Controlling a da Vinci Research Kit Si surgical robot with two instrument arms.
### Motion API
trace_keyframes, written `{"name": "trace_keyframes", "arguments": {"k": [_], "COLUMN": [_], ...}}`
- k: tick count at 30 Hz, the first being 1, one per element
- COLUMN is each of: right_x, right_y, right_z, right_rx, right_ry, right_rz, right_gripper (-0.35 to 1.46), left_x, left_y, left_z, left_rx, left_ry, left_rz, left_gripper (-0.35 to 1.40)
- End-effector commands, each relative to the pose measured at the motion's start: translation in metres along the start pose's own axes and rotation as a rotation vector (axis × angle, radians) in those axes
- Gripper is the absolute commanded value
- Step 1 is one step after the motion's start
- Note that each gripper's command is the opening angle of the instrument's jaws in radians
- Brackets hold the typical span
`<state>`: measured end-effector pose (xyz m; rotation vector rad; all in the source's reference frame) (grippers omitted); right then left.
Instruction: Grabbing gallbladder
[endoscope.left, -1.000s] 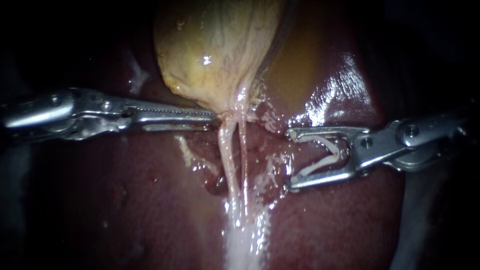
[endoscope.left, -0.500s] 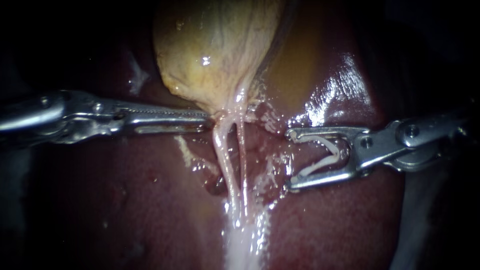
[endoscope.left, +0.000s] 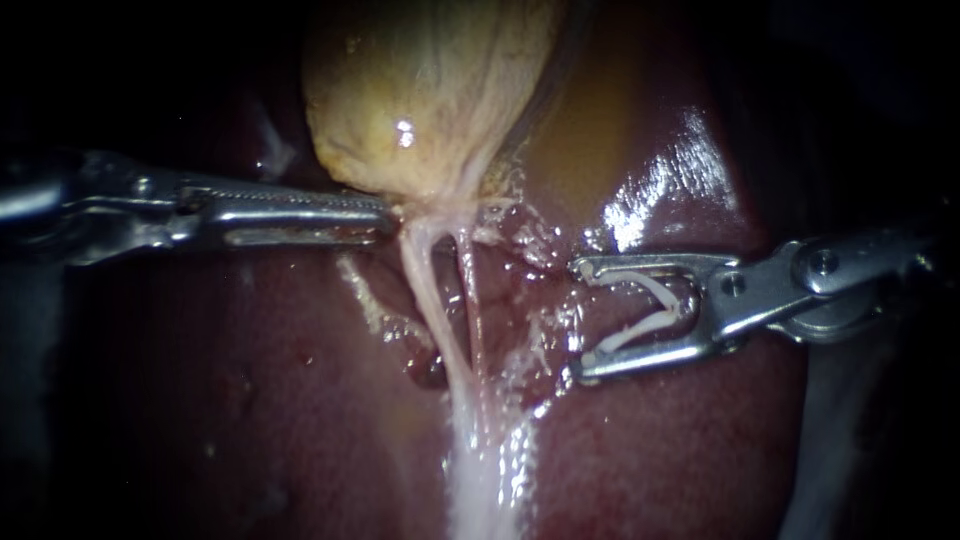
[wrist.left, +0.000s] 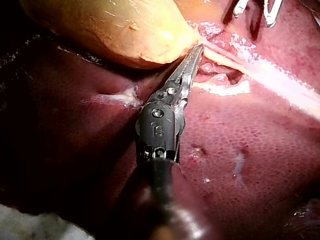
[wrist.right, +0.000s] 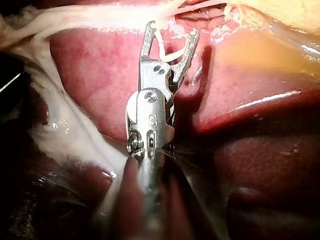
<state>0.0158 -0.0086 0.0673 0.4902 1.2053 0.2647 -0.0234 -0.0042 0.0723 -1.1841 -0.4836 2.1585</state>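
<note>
Gallbladder (endoscope.left: 430, 90) lower end sits pinched in left instrument's pincer (endoscope.left: 385, 215); right instrument's pincer (endoscope.left: 578, 320), apart, holds a clip (endoscope.left: 640, 328).

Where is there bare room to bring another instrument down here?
Bare liver lies below the left instrument, which grips the gallbladder, and below the right instrument with its clip. Crowded in the middle: tubes between the two instruments.
</note>
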Motion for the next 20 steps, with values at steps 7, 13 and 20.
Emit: {"name": "trace_keyframes", "arguments": {"k": [7,13,20], "right_x": [0.0000,0.0000,-0.0001], "right_y": [0.0001,0.0001,0.0001], "right_z": [0.0000,0.0001,0.0001], "right_rx": [-0.001,-0.001,-0.002], "right_ry": [0.000,0.000,0.000], "right_rz": [0.000,0.000,0.000], "right_gripper": [0.50,0.50,0.50], "left_x": [-0.0001,-0.0001,-0.0002], "left_y": [-0.0001,-0.0001,-0.0001], "left_z": [-0.0004,-0.0004,-0.0004], "left_rx": [-0.001,-0.001,-0.001], "left_ry": [0.000,0.000,0.000], "left_rz": [0.000,0.001,0.001], "left_gripper": [-0.35,-0.35,-0.35]}}
